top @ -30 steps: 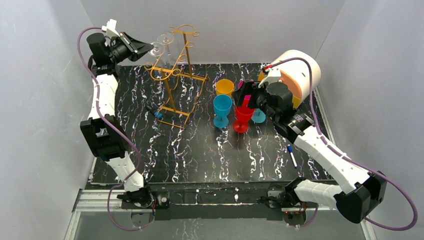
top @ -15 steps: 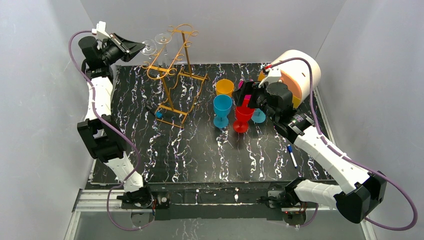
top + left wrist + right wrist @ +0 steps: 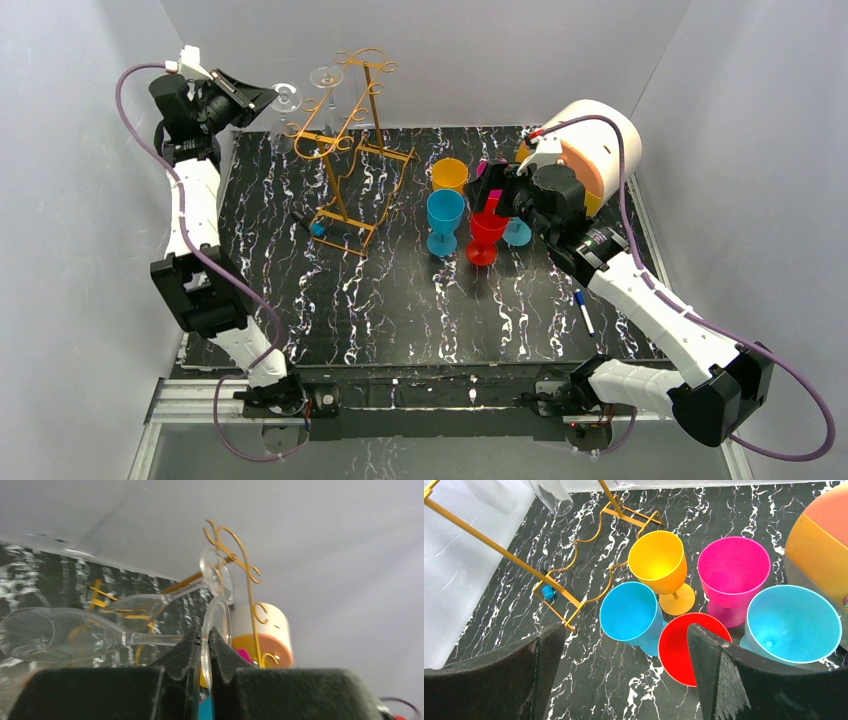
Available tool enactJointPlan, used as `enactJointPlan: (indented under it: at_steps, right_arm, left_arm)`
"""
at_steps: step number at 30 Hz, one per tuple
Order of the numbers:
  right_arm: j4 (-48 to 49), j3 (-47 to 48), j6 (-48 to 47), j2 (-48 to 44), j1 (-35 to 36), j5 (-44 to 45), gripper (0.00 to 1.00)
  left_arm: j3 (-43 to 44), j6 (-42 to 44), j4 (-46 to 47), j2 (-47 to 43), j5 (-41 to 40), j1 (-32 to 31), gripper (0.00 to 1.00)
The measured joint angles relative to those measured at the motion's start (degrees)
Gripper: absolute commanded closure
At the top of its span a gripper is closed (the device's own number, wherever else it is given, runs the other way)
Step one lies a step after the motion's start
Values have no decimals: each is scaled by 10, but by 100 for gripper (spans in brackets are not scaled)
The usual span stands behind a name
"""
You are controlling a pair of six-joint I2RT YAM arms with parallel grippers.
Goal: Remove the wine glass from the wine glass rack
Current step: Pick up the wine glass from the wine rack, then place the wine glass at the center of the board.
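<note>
The golden wire wine glass rack (image 3: 345, 150) stands at the back left of the table, and its scroll ends show in the left wrist view (image 3: 235, 545). My left gripper (image 3: 262, 97) is raised at the far left and is shut on the round foot of a clear wine glass (image 3: 216, 625). The stem and bowl (image 3: 50, 635) of that glass hang down below its foot. Its foot (image 3: 285, 97) is just left of the rack's end. A second clear glass (image 3: 326, 76) hangs on the rack. My right gripper (image 3: 490, 195) is open and empty above the coloured cups.
Plastic goblets stand at mid table: orange (image 3: 659, 560), blue (image 3: 630, 612), red (image 3: 681, 647), pink (image 3: 733, 567) and light blue (image 3: 793, 622). A big white-and-orange cylinder (image 3: 600, 150) lies at the back right. A pen (image 3: 585, 311) lies at the right. A small blue piece (image 3: 317, 228) sits on the rack's base.
My left gripper has moved left with the wine glass's foot in it, drawing the glass away from the rack. The right arm has not moved.
</note>
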Motion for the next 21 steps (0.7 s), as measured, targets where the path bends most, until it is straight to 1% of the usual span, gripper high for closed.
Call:
enactJointPlan:
  at_steps: [1,2,4,6,12,15,21]
  right_arm:
    - [0,0,0,0,0,0,1]
    - [0,0,0,0,0,0,1]
    - [0,0,0,0,0,0,1]
    - [0,0,0,0,0,0,1]
    - [0,0,0,0,0,-1,1]
    - [0,0,0,0,0,-4,1]
    - [0,0,5,0,-2,-24,1]
  left_arm:
    - [-6,14,-14,-12,-19,1,100]
    - [-29,40,-39,-43,-55,4,100]
    - [-50,55,-54,-72,-81,8,100]
    - [-89,77,-75,-126,-128,16,100]
    - [-131,124,-129,-243,-241,27,100]
    - [-176,143,-145,-297,-279,27,100]
    - [-292,167,-206,-376,-306,27,100]
